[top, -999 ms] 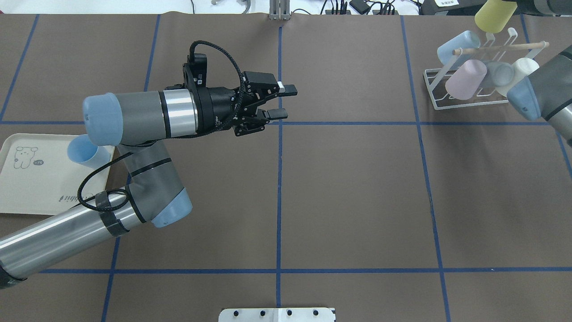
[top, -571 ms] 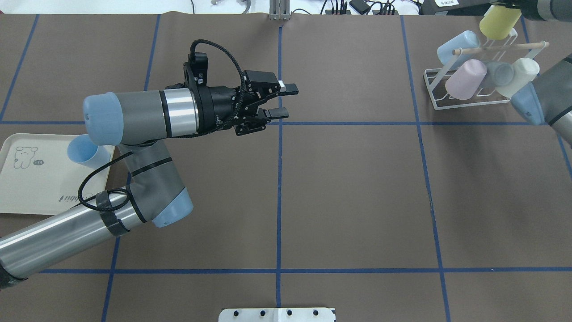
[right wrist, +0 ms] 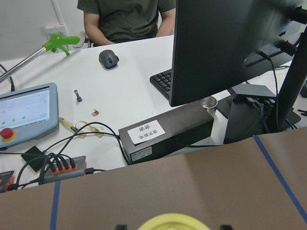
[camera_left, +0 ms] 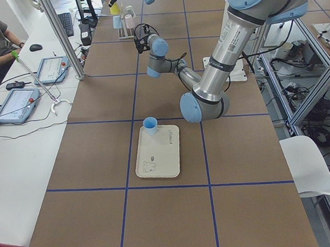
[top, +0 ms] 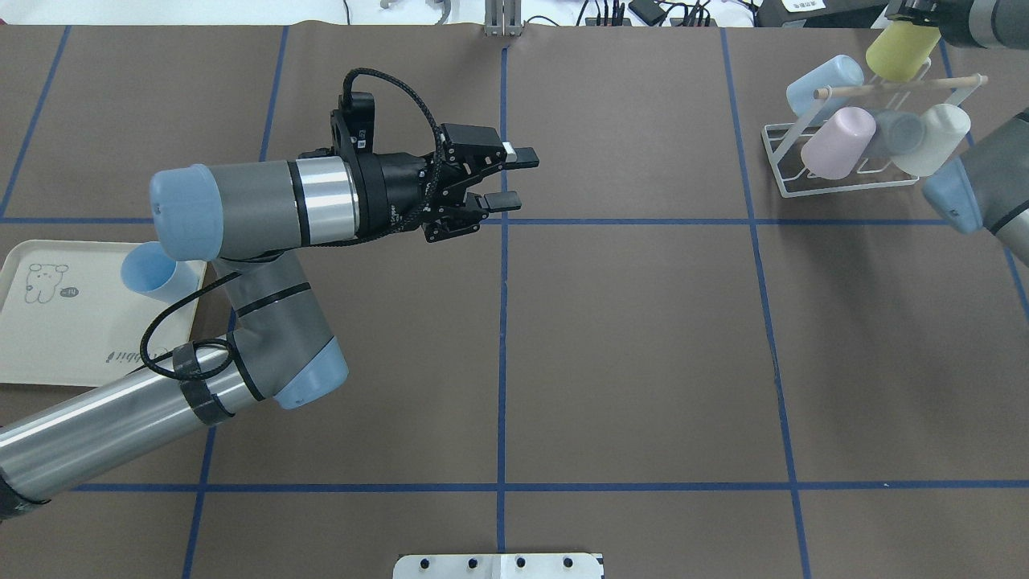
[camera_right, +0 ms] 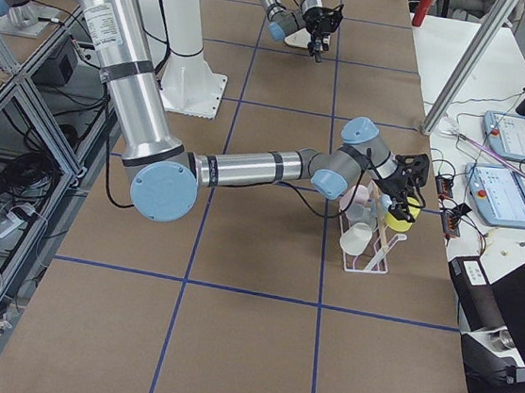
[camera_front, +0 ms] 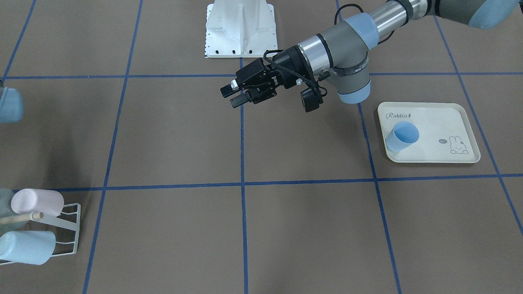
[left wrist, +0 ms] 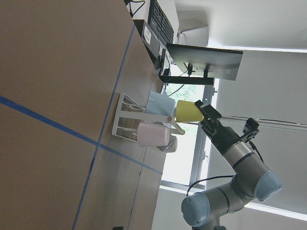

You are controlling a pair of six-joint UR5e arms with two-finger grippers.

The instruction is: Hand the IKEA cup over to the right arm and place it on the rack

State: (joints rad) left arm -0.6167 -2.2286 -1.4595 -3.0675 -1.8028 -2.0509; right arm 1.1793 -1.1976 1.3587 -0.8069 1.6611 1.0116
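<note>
The IKEA cup (top: 900, 50) is yellow and hangs tilted over the back of the white wire rack (top: 776, 153), close to its wooden dowel (top: 900, 87). My right gripper (top: 912, 18) is shut on the cup's base. The left wrist view shows the same grip, with the cup (left wrist: 188, 111), the gripper (left wrist: 205, 115) and the rack (left wrist: 122, 120). In the right wrist view only the cup's rim (right wrist: 172, 223) shows at the bottom edge. My left gripper (top: 514, 178) hovers open and empty over the table's middle, seen also from the front (camera_front: 231, 94).
The rack holds a light-blue cup (top: 824, 80), a pink one (top: 836, 143), a grey one (top: 899, 133) and a cream one (top: 932, 138). A cream rabbit tray (top: 56, 338) at the left carries a blue cup (top: 153, 272). A person sits behind the far desk.
My right gripper has carried the yellow cup to the right and down, closer to the rack's dowel. The right elbow shifted right. The left arm has barely moved.
</note>
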